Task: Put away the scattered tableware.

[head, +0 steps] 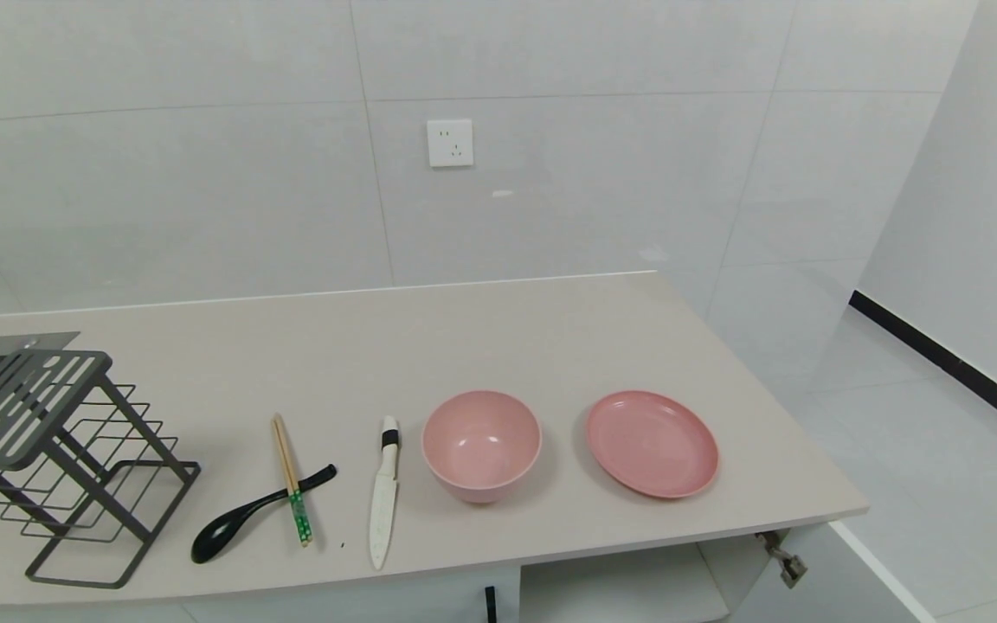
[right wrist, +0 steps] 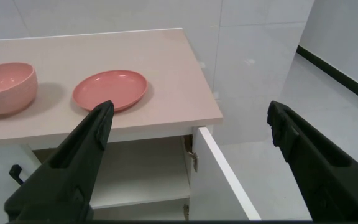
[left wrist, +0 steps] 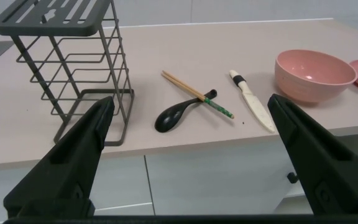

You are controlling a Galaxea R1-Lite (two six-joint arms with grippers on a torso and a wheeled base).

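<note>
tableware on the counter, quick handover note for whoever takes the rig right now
Left gripper: open, holding nothing, in front of the counter facing the rack end.
Right gripper: open, holding nothing, in front of the counter's right end, where a cabinet door stands open below.
Along the front edge, robot's left to right: rack, black spoon with chopsticks lying across its handle, knife, pink bowl, pink plate.
Done: nothing, the rack holds no tableware.
Left: put away all five items.
</note>
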